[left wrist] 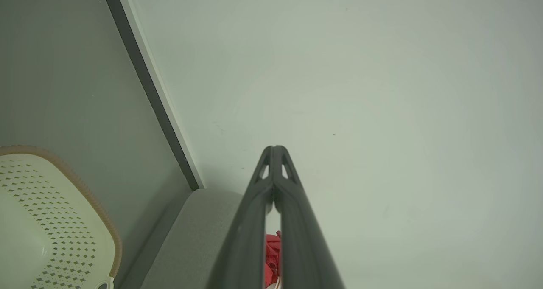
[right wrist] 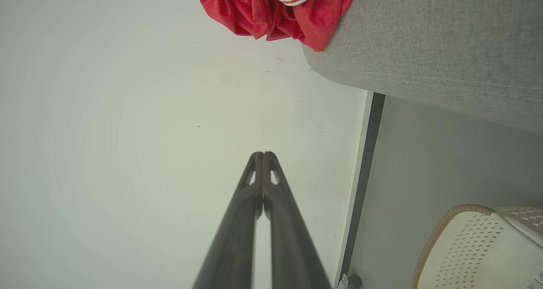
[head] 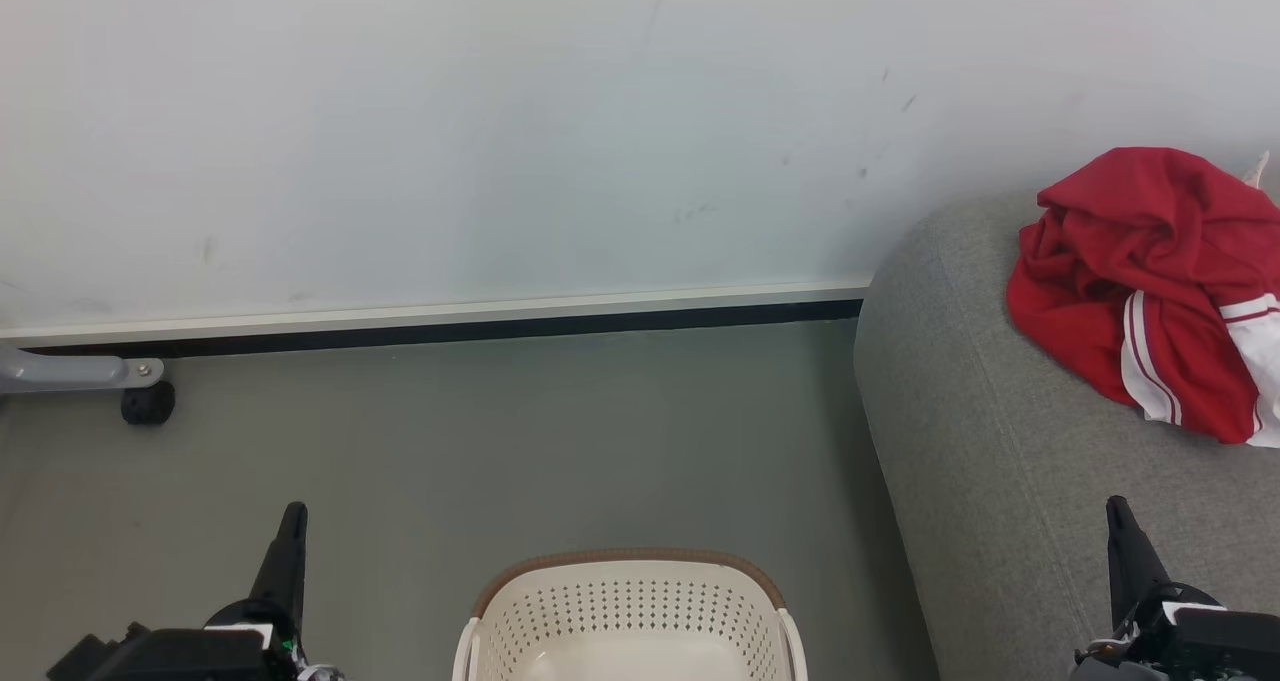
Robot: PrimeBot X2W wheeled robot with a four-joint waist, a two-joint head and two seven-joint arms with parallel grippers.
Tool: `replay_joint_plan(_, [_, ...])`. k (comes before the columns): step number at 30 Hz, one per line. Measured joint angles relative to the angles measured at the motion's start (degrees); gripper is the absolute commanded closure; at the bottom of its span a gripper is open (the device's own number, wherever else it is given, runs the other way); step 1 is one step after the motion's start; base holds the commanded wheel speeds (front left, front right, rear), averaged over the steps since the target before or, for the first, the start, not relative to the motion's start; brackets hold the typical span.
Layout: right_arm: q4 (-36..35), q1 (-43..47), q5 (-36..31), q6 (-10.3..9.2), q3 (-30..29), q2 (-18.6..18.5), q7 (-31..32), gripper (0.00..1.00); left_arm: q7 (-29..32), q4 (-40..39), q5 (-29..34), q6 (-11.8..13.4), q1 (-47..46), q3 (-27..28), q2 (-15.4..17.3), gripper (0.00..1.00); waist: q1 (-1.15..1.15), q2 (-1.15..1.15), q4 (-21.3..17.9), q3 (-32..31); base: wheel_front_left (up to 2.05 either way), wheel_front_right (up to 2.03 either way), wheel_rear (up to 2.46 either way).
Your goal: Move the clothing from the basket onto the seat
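Observation:
The red clothing [head: 1150, 271] with white striped panels lies crumpled on the grey seat [head: 1000, 461] at the right; the same clothing [right wrist: 275, 13] hangs a little over the seat [right wrist: 424, 47] edge in the right wrist view. The cream basket [head: 630, 611] stands on the floor at bottom centre, and nothing shows in its visible part. My left gripper [head: 293, 514] is shut at the lower left, beside the basket, holding nothing. My right gripper [head: 1118, 506] is shut over the seat's front, below the clothing, also holding nothing. Tips touch in both wrist views [left wrist: 275, 149] [right wrist: 263, 154].
A white wall [head: 500, 111] with a dark baseboard [head: 450, 329] runs behind the grey floor [head: 500, 441]. A grey metal leg with a black caster [head: 148, 402] stands at the far left by the wall.

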Motion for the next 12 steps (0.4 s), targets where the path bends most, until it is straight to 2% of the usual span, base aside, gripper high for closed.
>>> replay_joint_plan(12, [0.0, 0.0, 0.0, 0.00, 0.0, 0.0, 0.0, 1.00, 0.0, 0.0, 0.0, 0.0, 0.0, 0.0, 0.0, 1.00, 0.00, 0.00, 0.0, 0.0, 0.00, 0.00, 0.00])
